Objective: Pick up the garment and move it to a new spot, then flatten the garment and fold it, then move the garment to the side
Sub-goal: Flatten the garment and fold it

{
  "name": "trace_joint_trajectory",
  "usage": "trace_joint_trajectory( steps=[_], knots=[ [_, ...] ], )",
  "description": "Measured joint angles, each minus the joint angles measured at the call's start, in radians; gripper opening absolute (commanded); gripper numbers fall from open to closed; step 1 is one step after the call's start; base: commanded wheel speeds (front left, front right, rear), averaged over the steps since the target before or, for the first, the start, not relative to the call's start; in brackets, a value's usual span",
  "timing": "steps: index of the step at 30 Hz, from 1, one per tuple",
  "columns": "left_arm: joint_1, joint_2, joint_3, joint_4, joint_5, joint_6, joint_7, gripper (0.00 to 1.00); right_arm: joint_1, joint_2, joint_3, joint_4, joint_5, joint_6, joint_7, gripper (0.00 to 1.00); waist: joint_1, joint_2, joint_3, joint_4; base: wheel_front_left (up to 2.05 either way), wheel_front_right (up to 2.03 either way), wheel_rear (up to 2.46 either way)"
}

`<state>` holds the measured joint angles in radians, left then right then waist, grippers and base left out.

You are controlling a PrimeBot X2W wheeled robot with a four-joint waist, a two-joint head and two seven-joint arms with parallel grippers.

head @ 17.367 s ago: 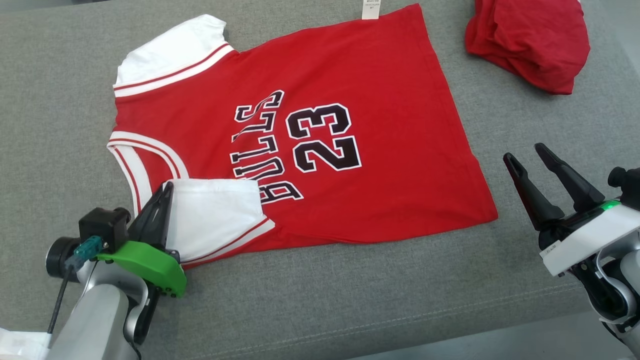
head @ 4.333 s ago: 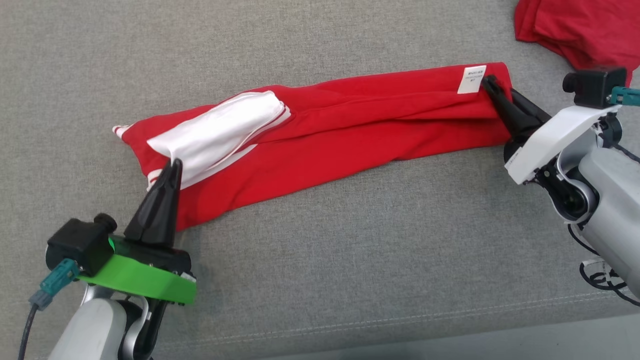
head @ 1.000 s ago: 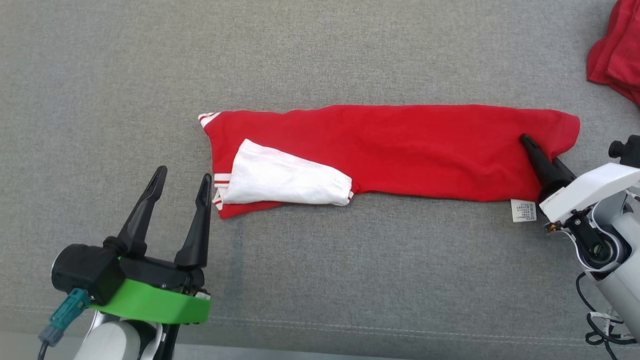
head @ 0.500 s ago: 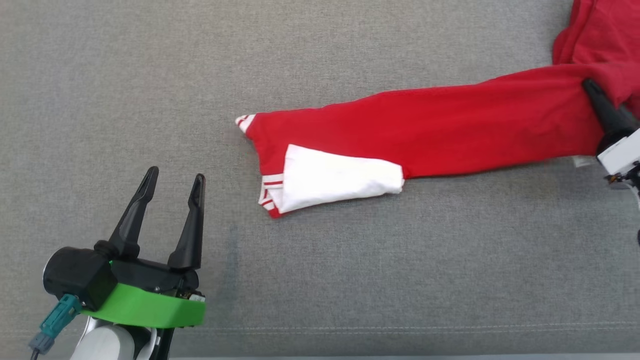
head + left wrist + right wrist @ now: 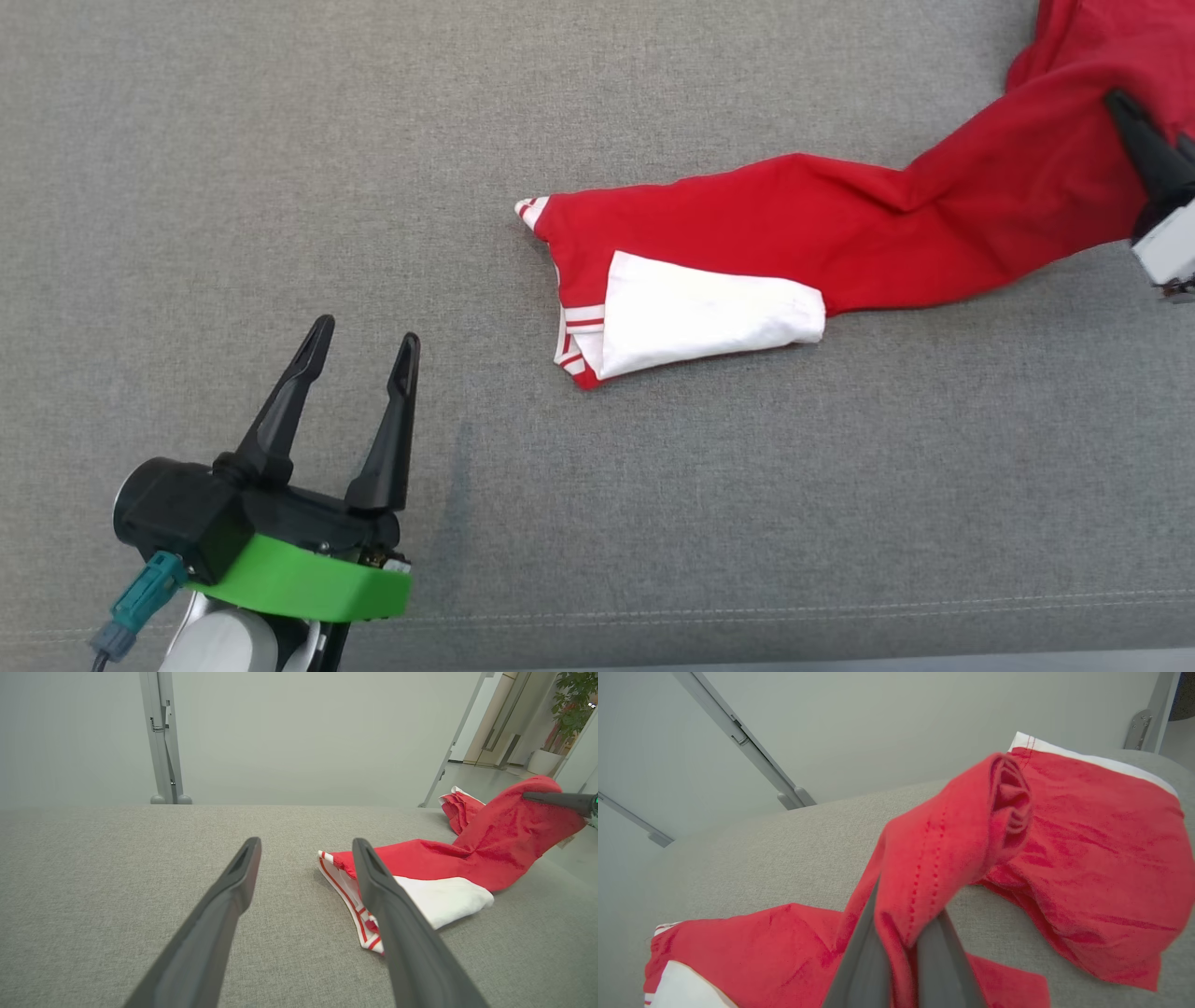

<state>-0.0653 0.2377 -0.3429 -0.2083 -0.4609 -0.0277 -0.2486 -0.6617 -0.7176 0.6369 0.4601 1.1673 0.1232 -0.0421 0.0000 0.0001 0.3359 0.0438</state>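
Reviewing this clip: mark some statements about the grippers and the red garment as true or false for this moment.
1. The left gripper is open and apart from the garment. True.
2. The right gripper is open above the garment. False: it is shut on one end of the garment, and that end is raised off the grey surface.
3. The white sleeve lies at the end of the garment nearer the left gripper. True.
4. The garment is spread out flat with its number showing. False: it is folded into a long strip and no print shows.
5. A second red garment lies on the surface by the held end. True.
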Motion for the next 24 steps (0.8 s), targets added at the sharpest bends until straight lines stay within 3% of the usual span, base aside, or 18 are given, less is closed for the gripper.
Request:
trace_joint_trajectory(
  steps=[11,24],
  knots=[
    [-0.016,-0.014,-0.014,0.006,0.009,0.0,0.0,1.0,-0.058,0.124,0.187,-0.154,-0.122,0.0,0.094,0.0,0.0,0.0,-0.045,0.038,0.0,0.0,0.0],
    [-0.016,-0.041,-0.026,0.014,0.009,-0.007,0.0,1.0,-0.107,0.241,0.303,-0.126,-0.197,-0.011,0.198,0.0,0.0,0.0,-0.069,0.087,0.0,0.0,0.0]
  ],
)
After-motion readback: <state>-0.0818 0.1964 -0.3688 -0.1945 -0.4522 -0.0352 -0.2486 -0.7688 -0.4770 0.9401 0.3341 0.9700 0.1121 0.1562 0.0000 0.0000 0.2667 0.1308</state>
